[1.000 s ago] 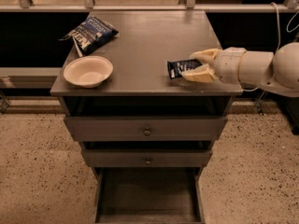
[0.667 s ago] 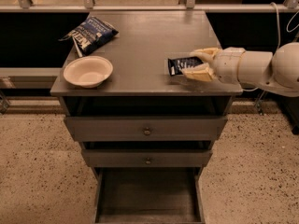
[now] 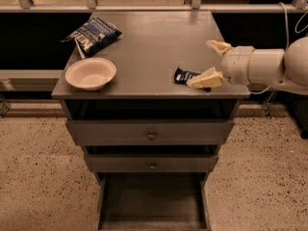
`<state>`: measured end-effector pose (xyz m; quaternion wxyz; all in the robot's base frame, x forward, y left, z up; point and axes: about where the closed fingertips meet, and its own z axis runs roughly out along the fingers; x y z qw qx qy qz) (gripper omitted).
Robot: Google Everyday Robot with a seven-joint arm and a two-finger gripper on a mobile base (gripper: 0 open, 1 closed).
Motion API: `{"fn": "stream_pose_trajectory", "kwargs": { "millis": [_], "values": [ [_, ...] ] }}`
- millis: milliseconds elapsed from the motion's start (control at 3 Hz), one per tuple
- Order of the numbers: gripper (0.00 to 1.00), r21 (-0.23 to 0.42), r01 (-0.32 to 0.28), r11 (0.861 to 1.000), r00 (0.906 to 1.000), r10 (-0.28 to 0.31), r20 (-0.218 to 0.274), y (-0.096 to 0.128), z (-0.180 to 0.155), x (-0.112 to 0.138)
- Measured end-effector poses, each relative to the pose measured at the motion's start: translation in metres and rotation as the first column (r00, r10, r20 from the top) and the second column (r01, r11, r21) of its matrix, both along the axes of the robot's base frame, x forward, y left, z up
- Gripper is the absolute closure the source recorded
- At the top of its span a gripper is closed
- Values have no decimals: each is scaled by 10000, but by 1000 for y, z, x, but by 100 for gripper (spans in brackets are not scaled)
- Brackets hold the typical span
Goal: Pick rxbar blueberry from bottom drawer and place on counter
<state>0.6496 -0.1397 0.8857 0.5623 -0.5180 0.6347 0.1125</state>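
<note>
The rxbar blueberry [image 3: 184,76], a small dark wrapper with white print, lies flat on the counter [image 3: 154,42] near its front right edge. My gripper [image 3: 210,61] comes in from the right, just right of the bar, with its fingers spread wide apart and nothing between them. The lower finger [image 3: 204,79] rests over the bar's right end; the upper finger [image 3: 218,46] is well behind it. The bottom drawer [image 3: 153,196] stands pulled open below, its grey interior bare.
A cream bowl [image 3: 90,73] sits at the counter's front left. A blue-and-white chip bag [image 3: 92,35] lies at the back left. Two shallower drawers with round knobs [image 3: 151,135] are shut. Speckled floor surrounds the cabinet.
The gripper's fingers have spread apart and let go of the bar, which now lies on the counter. The arm has pulled back slightly to the right.
</note>
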Motion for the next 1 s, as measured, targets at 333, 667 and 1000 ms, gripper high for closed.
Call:
{"fn": "stream_pose_trajectory", "kwargs": {
  "millis": [333,667,1000],
  "values": [
    [0,-742,46,9972,9994,-72,-348,-3,13,-26],
    [0,-1688,647,9835,9965,-725,-404,-24,30,-64],
    [0,-1807,664,9813,9967,-735,-333,-23,35,-69]
  ]
}}
